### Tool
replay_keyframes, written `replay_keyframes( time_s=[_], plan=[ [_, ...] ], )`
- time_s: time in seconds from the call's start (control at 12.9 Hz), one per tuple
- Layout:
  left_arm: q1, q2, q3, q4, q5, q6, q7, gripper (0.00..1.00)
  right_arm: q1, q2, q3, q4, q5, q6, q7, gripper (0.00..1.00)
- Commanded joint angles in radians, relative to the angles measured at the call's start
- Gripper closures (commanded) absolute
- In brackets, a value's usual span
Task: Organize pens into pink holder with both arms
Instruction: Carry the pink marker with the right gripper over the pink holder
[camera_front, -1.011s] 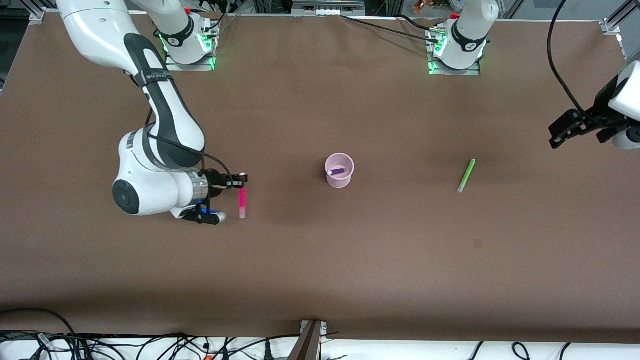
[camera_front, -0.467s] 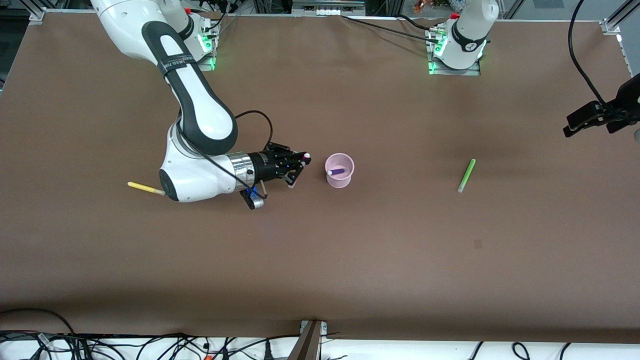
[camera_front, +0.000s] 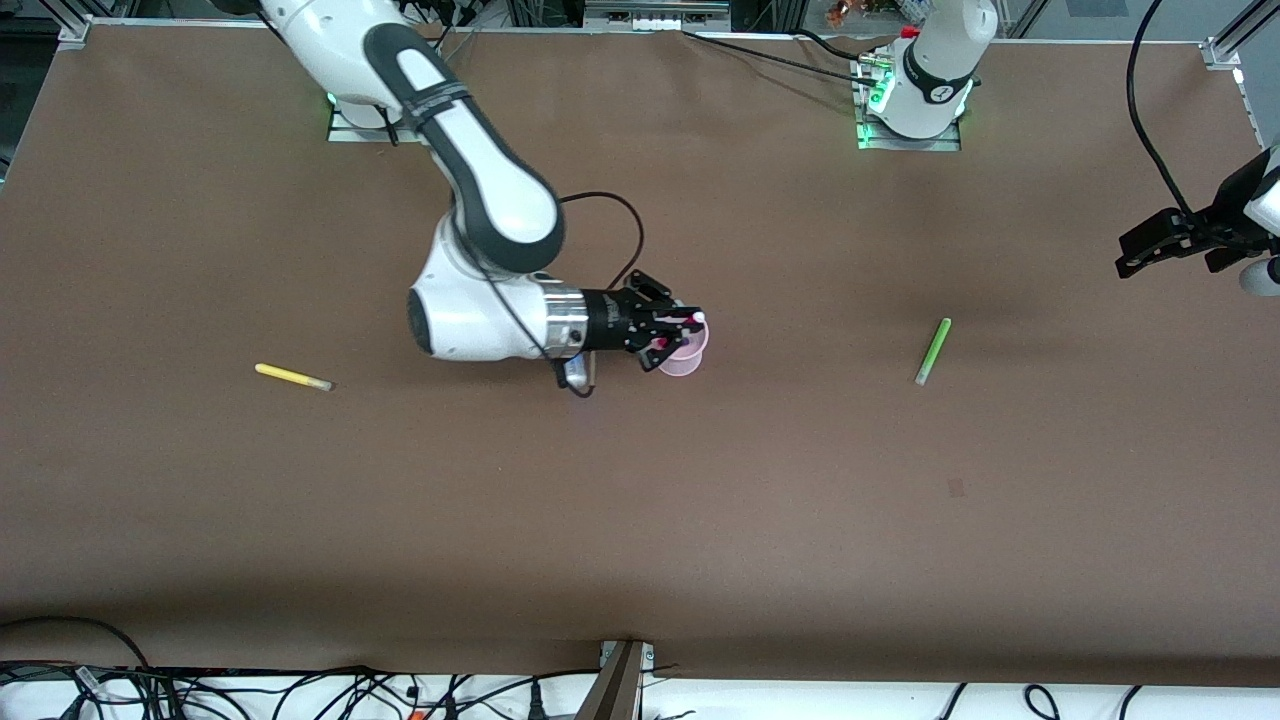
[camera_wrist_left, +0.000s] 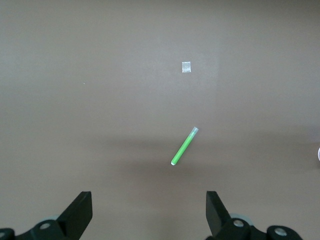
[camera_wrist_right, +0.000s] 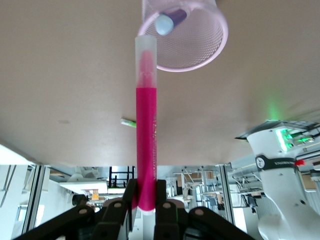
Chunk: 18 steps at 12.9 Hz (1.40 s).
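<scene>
The right gripper (camera_front: 672, 334) is clamped on the magenta pen (camera_wrist_right: 145, 125), held over the pink holder (camera_front: 690, 362) at the table's middle; the capped tip should be centred inside the rim before release, it is judged; the purple pen (camera_wrist_right: 169, 21) lies inside. The left gripper (camera_wrist_left: 149, 212) waits spread wide and empty above the green pen (camera_front: 932, 351). Counted: four pens, including a yellow pen (camera_front: 292, 377); one holder.
</scene>
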Motion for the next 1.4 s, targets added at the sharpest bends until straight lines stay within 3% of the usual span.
replay_keyframes(
  time_s=[0.0, 0.54, 1.24, 1.32],
  plan=[
    [-0.01, 0.021, 0.0, 0.038, 0.021, -0.012, 0.014, 0.0, 0.037, 0.019, -0.009, 0.017, 0.023, 0.036, 0.062, 1.0],
    [-0.01, 0.021, -0.003, 0.039, 0.021, -0.031, 0.009, 0.0, 0.101, 0.022, -0.009, -0.001, 0.023, 0.12, 0.101, 1.0],
    [-0.01, 0.021, -0.003, 0.041, 0.02, -0.032, 0.014, 0.0, 0.095, 0.071, -0.014, -0.01, 0.013, 0.131, 0.015, 1.0],
    [-0.012, 0.021, -0.003, 0.039, 0.02, -0.034, 0.012, 0.0, 0.092, 0.076, -0.014, -0.01, 0.013, 0.131, 0.015, 0.85]
  ],
)
